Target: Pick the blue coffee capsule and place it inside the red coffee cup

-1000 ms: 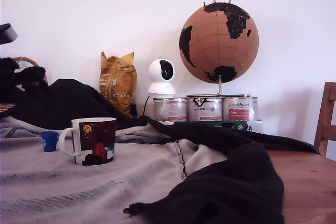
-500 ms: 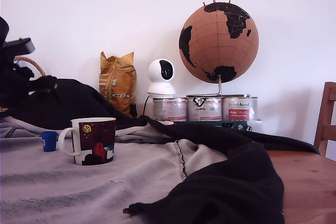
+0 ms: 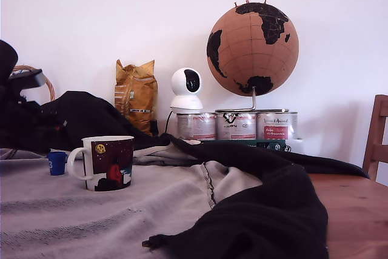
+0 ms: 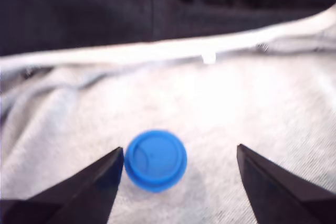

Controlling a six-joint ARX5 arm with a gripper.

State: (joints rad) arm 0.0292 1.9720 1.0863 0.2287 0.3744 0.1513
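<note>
Grey cloth [image 4: 220, 108] lies under the wide-spread tool [image 4: 180, 156], poised over the blue coffee capsule [image 4: 155, 159]

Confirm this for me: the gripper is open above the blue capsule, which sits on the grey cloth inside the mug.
One thing is wrong: the blue capsule is not inside the mug. The exterior view shows it standing on the grey cloth beside the mug, to the exterior view's left of its handle. The rest holds: in the wrist view the gripper is open above the capsule.

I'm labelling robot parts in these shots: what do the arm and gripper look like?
The gripper has two dark, near-black fingers tapering to wedge-shaped tips. In the exterior view the arm is a black bulk with a grey-edged part on top; no cables or markings can be made out.
</note>
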